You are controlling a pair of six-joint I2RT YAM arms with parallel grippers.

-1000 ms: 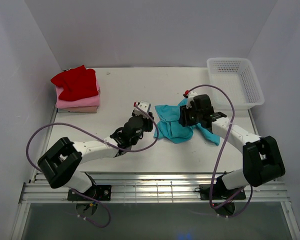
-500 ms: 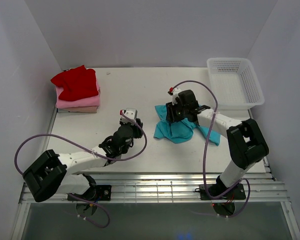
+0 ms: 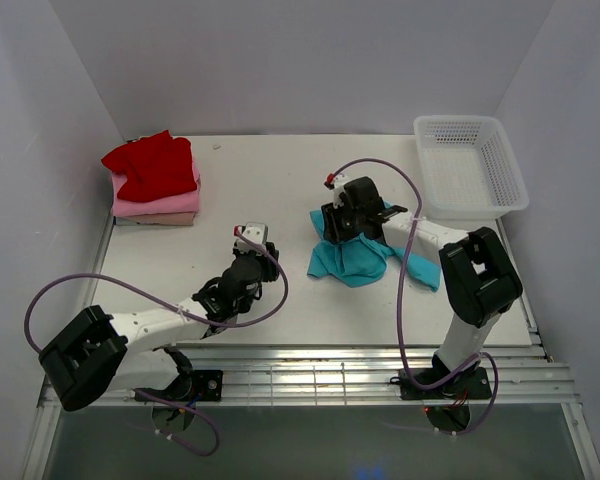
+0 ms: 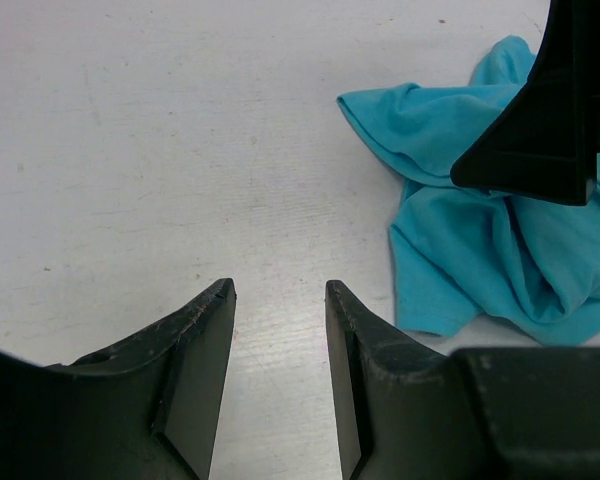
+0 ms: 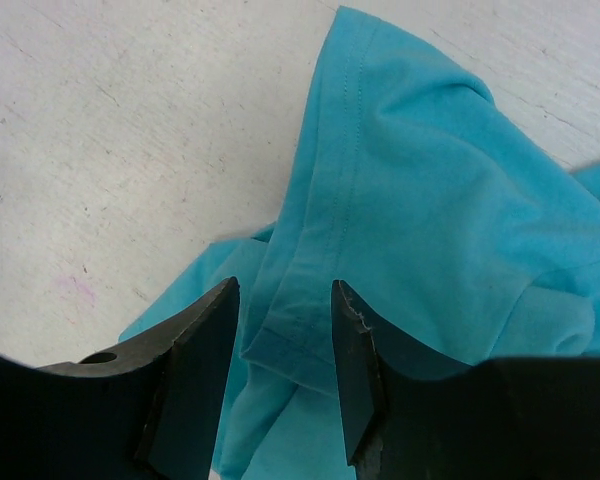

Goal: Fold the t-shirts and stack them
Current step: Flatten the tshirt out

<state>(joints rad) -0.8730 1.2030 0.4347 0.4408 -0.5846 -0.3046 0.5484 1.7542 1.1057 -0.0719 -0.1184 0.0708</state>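
Over the last second both arms swung left. From above, the right gripper (image 3: 330,224) hangs over the far-left edge of the crumpled teal cotton t-shirt (image 3: 355,262) at mid-table. The left gripper (image 3: 256,243) is left of it. The stack of folded red, pink and beige shirts (image 3: 156,185) lies far left.

Left wrist: jaws parted, empty, over the white table (image 4: 180,150).

Right wrist: jaws parted astride the shirt's hem, unclenched.

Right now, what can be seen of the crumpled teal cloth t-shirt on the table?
The teal cloth t-shirt is soft knit with a stitched hem, lying crumpled and unfolded in a heap on the white table, right of centre, one flap trailing rightward. The right hand hangs open over its far edge, a hem fold showing between the fingers; contact cannot be told.
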